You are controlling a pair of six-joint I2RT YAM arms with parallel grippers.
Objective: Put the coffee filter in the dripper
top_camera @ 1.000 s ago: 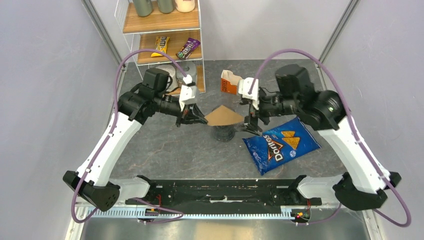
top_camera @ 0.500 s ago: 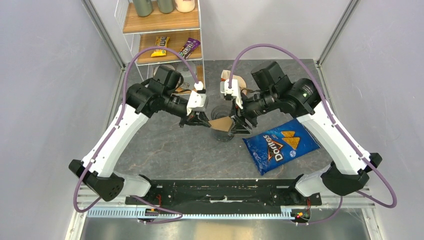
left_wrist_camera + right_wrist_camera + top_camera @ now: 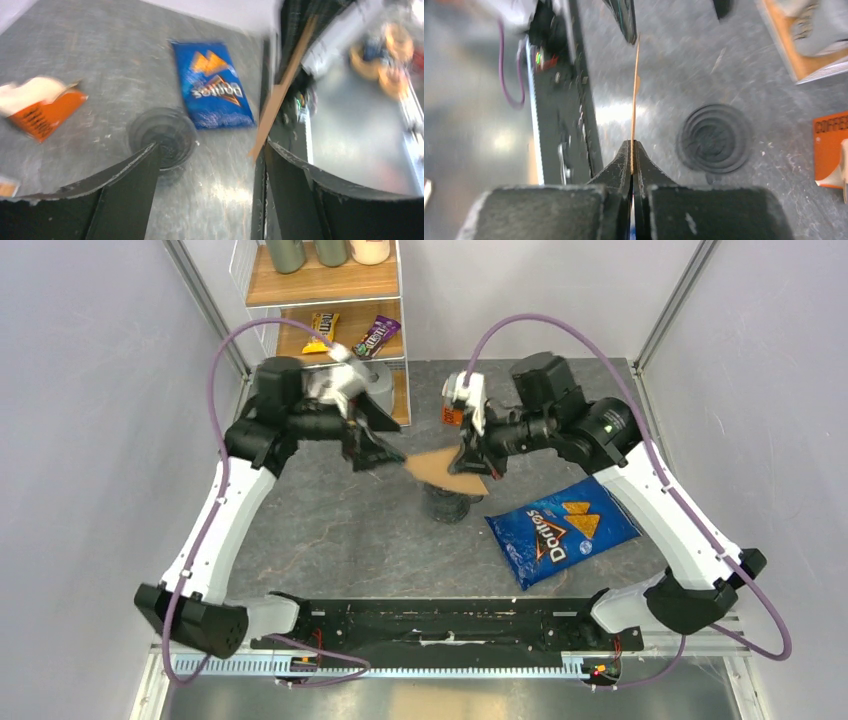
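The tan coffee filter hangs flat high above the dark dripper, which stands mid-table. My right gripper is shut on the filter's right edge. In the right wrist view the filter runs edge-on out of the shut right gripper, with the dripper to the right of it. My left gripper is open, just left of the filter. In the left wrist view the filter's edge lies beside the right fingertip of the open left gripper, and the dripper sits below.
A blue Doritos bag lies right of the dripper. The orange-and-white filter packet stands behind, partly hidden by my right arm. A shelf rack with candy bags is at the back left.
My left gripper has opened, let go of the filter and moved a little toward the back. My right gripper has shut on the filter, which now sits higher and flatter over the dripper.
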